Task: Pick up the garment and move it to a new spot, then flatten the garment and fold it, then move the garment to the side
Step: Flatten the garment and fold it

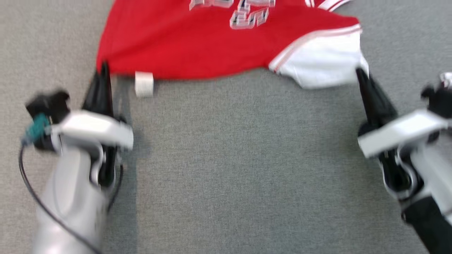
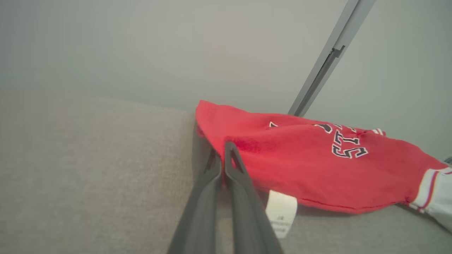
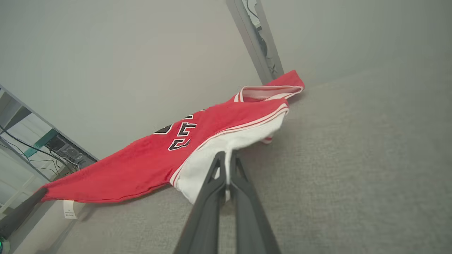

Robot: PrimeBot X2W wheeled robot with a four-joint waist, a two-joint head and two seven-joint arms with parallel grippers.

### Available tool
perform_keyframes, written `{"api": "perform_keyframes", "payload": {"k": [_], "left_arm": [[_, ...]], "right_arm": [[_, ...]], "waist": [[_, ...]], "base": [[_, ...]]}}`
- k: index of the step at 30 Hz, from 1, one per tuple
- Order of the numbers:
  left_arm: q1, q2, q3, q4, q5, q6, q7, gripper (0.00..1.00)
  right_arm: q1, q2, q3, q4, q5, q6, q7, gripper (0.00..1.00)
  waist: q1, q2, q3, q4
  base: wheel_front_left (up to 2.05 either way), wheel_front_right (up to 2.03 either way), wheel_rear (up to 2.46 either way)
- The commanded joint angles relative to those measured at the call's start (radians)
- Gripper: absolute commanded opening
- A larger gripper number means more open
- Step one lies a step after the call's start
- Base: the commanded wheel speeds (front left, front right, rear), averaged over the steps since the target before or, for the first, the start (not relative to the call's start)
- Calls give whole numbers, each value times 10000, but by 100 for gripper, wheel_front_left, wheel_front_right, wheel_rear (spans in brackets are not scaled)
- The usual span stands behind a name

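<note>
The red jersey is soft matt cloth with a white fabric label. The grey surface looks rough, like felt. The arm shell is glossy plastic.

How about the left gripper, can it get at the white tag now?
Probably not yet: the left gripper is shut on the jersey's corner and would have to let go. Otherwise the tag hangs close beside it, nothing between.

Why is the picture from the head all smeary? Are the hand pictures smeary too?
Head view: blurred all over, smearing the shirt, its numbers and the tag. Left wrist view: sharp, numbers crisp, soft shadow under the shirt. Right wrist view: sharp too, even light, no glare.
</note>
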Motion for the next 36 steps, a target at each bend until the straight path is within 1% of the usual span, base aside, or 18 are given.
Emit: {"api": "perform_keyframes", "payload": {"k": [1,5,9,13,17,19,25,28,31,36], "left_arm": [[593,144,31,-468,-47,122,163,0],[2662,346,25,-2134,-191,463,1064,0],[4403,687,57,-3970,-290,836,2070,0],[5884,996,129,-5635,-264,1334,2987,0],[7133,1238,196,-6963,-232,1799,3803,0],[7717,1263,190,-7541,-277,2009,4143,0],[9239,1346,165,-8829,-299,2597,5031,0],[9791,1417,148,-9307,-286,2813,5361,0],[10084,1505,176,-9621,-219,2951,5639,0],[10152,1644,115,-9835,-269,2971,5965,0]], "right_arm": [[577,-83,-204,-228,189,5,-9,0],[2579,-138,-665,-859,640,5,-10,0],[4252,-252,-1078,-1609,830,5,111,0],[5696,-294,-1540,-2445,690,5,577,0],[7010,-88,-2074,-3348,432,5,1319,0],[7629,32,-2419,-3801,224,5,1739,0],[9454,646,-3547,-5196,-453,5,3295,0],[10189,1045,-4097,-5920,-782,5,4102,0],[10631,1506,-4545,-6509,-1082,5,4808,0],[10821,2086,-5040,-7118,-1553,5,5797,0]], "waist": [[-1,0,-356,-79],[-1,0,-959,-155],[-1,0,-1478,-257],[-1,0,-1971,-382],[-1,0,-2400,-449],[-1,0,-2588,-478],[-1,0,-3055,-484],[-1,0,-3246,-467],[-1,0,-3335,-454],[-1,0,-3315,-457]], "base": [[0,0,0],[0,0,0],[0,0,0],[0,0,0],[0,0,0],[0,0,0],[0,0,0],[0,0,0],[0,0,0],[0,0,0]]}}
